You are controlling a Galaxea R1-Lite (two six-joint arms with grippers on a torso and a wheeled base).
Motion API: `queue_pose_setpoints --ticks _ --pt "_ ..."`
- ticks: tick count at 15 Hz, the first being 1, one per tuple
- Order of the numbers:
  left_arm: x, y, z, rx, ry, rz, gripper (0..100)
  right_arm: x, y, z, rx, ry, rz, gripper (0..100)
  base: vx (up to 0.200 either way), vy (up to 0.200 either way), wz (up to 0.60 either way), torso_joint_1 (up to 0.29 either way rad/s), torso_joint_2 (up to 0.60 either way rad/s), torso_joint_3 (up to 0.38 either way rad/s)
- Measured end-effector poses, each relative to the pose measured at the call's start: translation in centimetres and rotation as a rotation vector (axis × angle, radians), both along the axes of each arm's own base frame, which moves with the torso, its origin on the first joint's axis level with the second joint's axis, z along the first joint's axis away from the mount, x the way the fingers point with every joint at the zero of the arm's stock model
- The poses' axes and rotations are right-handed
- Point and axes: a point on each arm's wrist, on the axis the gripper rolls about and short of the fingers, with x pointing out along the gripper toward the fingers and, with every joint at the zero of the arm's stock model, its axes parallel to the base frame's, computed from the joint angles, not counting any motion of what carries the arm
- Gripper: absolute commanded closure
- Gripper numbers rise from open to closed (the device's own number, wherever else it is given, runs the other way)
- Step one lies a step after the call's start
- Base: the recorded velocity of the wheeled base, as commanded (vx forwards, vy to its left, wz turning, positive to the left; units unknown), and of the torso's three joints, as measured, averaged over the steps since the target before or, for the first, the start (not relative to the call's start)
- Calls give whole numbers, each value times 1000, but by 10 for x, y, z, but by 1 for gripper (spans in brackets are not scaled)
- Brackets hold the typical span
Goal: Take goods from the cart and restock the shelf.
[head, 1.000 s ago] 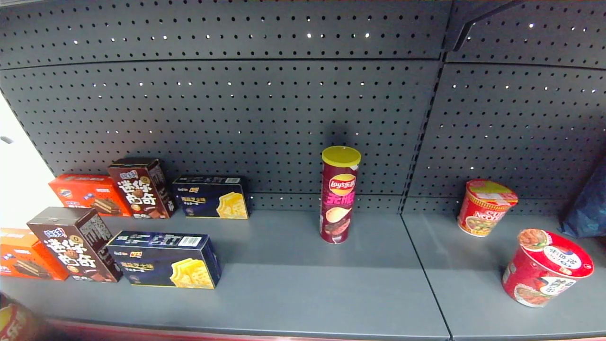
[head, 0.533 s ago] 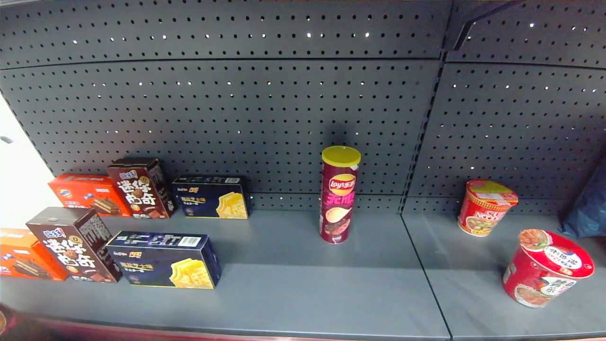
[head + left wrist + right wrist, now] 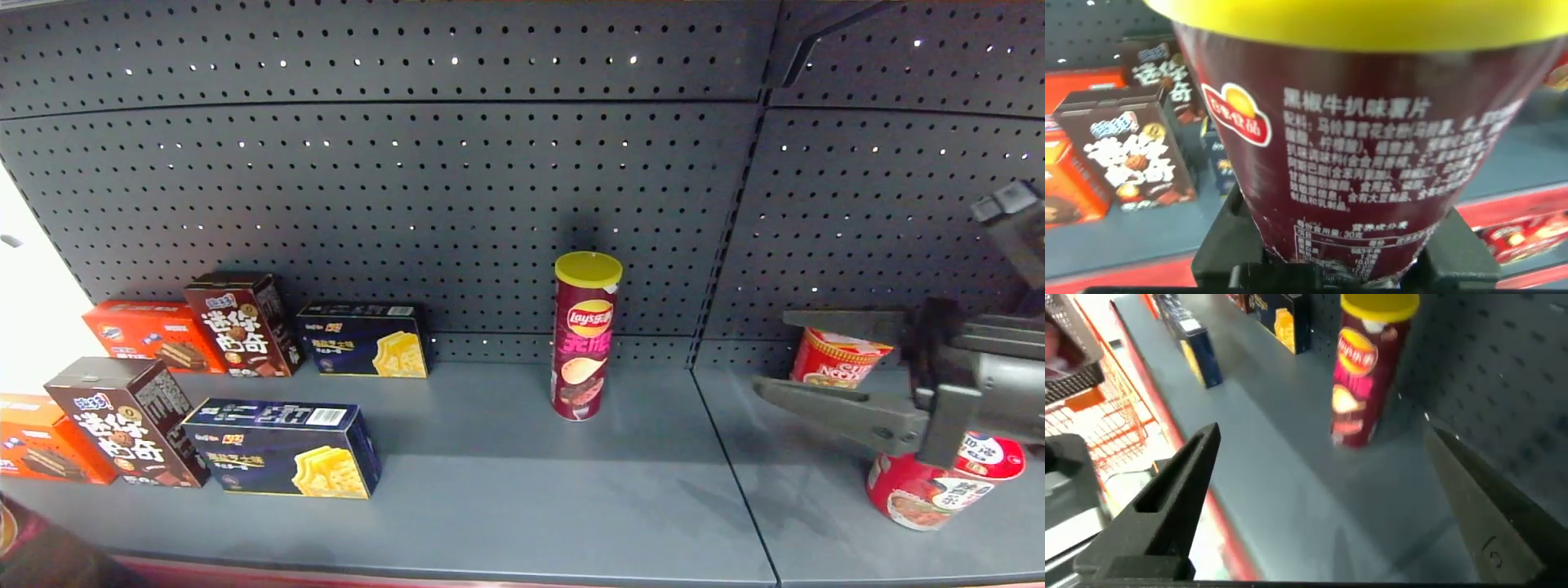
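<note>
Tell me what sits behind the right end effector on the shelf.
Two red noodle cups: the rear cup shows between the open right end effector's fingers, its lid mostly hidden; the front cup shows below, its top partly covered.

Noodle bowl (image 3: 918, 496) partly behind right gripper (image 3: 774, 351); held can (image 3: 1372, 163) lid cropped

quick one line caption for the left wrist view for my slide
Left pincer gripping a maroon chip can with a yellow lid, snack boxes on the grey shelf behind.
</note>
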Motion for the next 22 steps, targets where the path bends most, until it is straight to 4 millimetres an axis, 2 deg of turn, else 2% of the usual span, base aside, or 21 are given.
queue_pose_setpoints --ticks 4,8,12,18,22 --pt "6 -1 17 -24 -9 -34 100 72 29 -23 -36 -1 69 0 0 0 0 0 0 0" --pt "10 -3 26 -40 -9 -74 100 120 51 -55 -43 22 156 0 0 0 0 0 0 0" --pt "11 -3 26 -66 5 -86 100 152 59 -70 -18 27 239 0 0 0 0 0 0 0" --pt "12 -4 24 -65 15 -88 100 173 71 -90 0 30 312 0 0 0 0 0 0 0" --pt "12 -4 21 -64 26 -88 100 191 76 -95 12 15 335 0 0 0 0 0 0 0"
